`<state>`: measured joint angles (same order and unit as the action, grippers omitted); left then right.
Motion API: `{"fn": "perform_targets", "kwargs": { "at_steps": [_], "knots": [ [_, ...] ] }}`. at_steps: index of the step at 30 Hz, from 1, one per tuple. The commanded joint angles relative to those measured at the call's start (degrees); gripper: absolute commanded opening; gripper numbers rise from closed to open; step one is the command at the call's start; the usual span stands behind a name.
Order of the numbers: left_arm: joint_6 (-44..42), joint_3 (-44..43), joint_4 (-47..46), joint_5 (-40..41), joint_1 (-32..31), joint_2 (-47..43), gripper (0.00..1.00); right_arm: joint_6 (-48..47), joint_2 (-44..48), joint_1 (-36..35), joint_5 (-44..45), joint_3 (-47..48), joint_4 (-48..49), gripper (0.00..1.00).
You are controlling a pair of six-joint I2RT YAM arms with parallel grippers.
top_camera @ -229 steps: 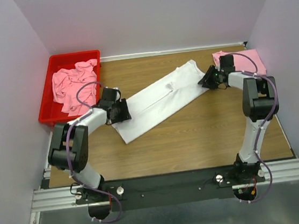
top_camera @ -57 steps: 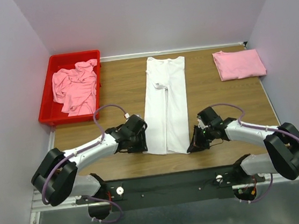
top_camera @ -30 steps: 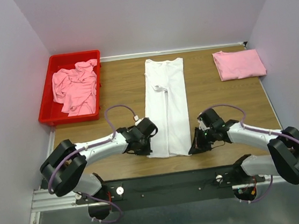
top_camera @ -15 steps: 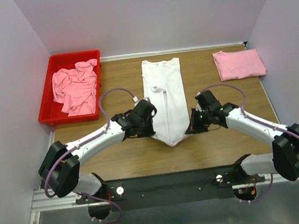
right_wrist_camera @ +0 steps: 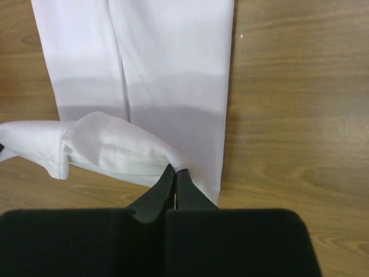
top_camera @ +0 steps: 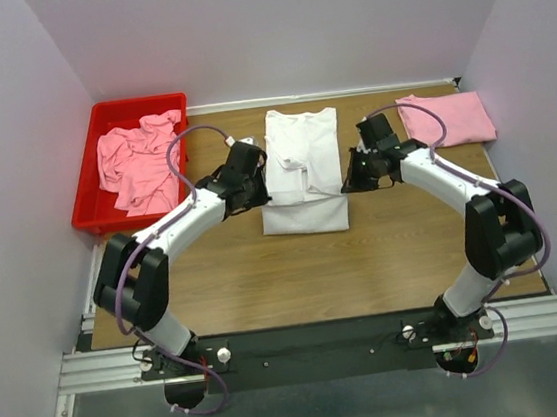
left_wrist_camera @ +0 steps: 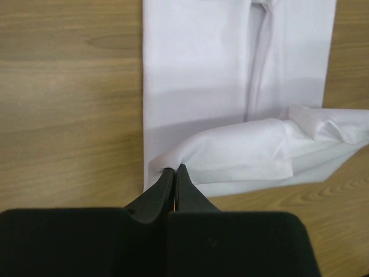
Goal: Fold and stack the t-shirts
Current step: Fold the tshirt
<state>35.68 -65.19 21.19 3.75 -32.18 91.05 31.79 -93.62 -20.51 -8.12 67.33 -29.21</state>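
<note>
Evenness decides this fold: with the white t-shirt [top_camera: 305, 210] on the desk [top_camera: 413, 243] to the right of the red bin [top_camera: 91, 218], left end effector [left_wrist_camera: 174, 171] and right end effector [right_wrist_camera: 174, 172], each clamped on a lifted hem corner, should carry both corners level to its collar end before releasing.

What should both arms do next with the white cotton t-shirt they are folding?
Probably carry the pinched hem farther toward the collar end, then lower it and open. The left gripper and right gripper are each shut on a hem corner of the white cotton t-shirt, raised over its lower half, so the fold looks only partway across.
</note>
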Motion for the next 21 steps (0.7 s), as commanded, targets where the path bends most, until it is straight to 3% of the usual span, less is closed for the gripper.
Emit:
{"fn": "perform_targets", "kwargs": {
  "at_steps": [1, 8, 21],
  "knots": [
    [-4.12, -4.59, -3.35, -1.02, 2.56, 4.04, 0.0, -2.87, -4.28, 1.44, 1.79, 3.85, -0.85, 0.01],
    [-7.29, -12.67, -4.49, -1.99, 4.85, 12.48, 0.0, -4.54, -9.99, 3.63, 1.27, 10.53, -0.85, 0.01],
    [-8.7, -16.9, -8.97, -2.69, 6.87, 21.1, 0.0, -6.39, -18.17, 5.66, 0.65, 15.72, 2.05, 0.01]
  ]
}}
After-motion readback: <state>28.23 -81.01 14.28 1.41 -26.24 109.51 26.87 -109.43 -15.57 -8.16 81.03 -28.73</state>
